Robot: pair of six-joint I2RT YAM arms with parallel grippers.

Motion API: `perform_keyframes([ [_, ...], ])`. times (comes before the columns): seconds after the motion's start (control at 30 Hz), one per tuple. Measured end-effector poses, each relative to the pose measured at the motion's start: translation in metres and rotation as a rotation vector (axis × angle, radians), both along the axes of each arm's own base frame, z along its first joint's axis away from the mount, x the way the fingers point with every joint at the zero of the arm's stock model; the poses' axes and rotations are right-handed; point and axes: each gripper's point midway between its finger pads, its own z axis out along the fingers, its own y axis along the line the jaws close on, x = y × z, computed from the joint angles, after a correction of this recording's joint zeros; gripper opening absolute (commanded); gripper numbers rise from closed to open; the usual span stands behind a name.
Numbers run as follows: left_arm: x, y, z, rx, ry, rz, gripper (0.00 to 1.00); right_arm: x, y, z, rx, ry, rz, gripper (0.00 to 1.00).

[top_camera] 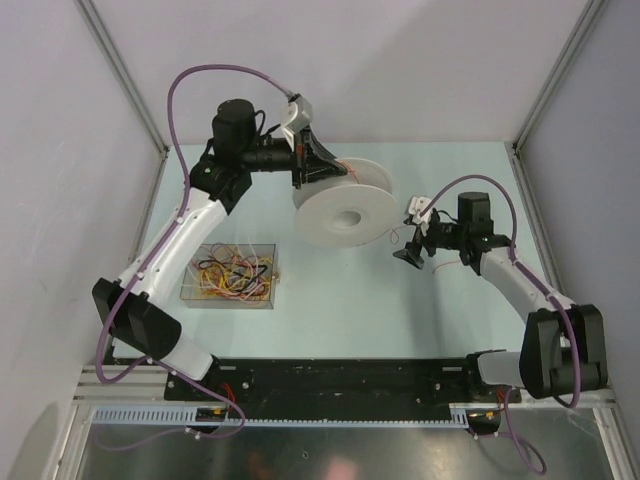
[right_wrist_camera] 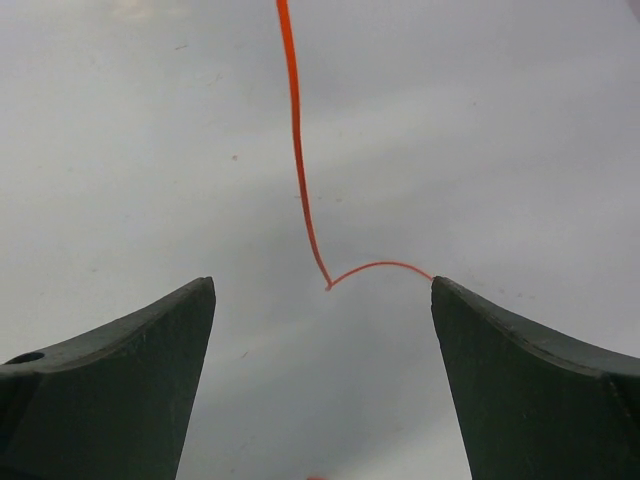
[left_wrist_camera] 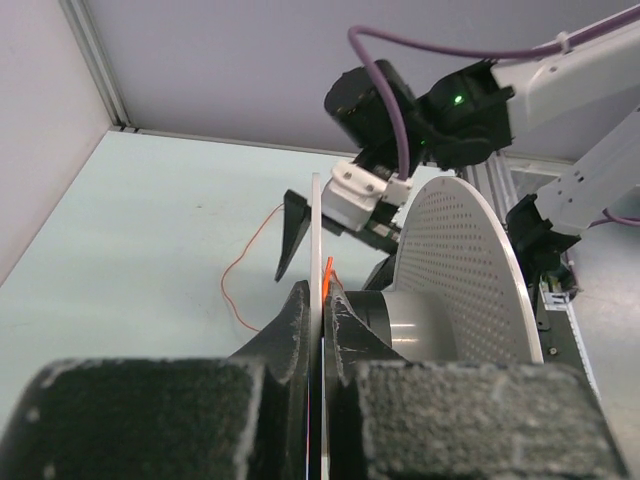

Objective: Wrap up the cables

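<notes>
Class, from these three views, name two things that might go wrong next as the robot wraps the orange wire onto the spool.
1. The right gripper is open with the orange wire between its fingers; the wire is string-thin, so closing may miss it.
2. The left gripper clamps the spool by one thin flange only, a short wire tip showing there; a pull may drag the wire out or tilt the spool.

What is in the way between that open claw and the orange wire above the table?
Nothing visible. In the right wrist view the orange wire hangs above the bare table, straight ahead between the right gripper's open fingers. The spool, clamped by the left gripper, sits beside them, not between.
</notes>
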Motion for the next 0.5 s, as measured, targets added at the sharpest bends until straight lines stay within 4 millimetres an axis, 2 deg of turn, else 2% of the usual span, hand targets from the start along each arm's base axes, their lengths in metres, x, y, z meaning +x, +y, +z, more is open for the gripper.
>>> perform_keyframes([
  [0.07,-0.001,0.000,0.005,-0.007,0.011,0.000,0.00,0.009,0.005,-0.003,0.004,-0.022,0.011,0.85],
  [0.13,-0.002,0.000,0.009,-0.012,0.020,0.002,0.00,0.018,0.011,-0.006,0.015,-0.035,0.016,0.72],
  [0.23,-0.003,0.001,0.016,-0.024,0.040,0.009,0.00,0.030,0.019,-0.010,0.041,-0.045,0.012,0.48],
  [0.37,0.001,0.006,0.028,-0.045,0.083,0.039,0.00,0.038,0.026,-0.015,0.064,-0.036,0.006,0.10],
  [0.43,0.008,0.012,0.033,-0.061,0.114,0.079,0.00,0.038,0.028,-0.017,0.073,-0.017,0.002,0.03],
  [0.5,0.018,0.018,0.039,-0.086,0.147,0.128,0.00,0.036,0.030,-0.017,0.083,0.004,-0.003,0.01],
])
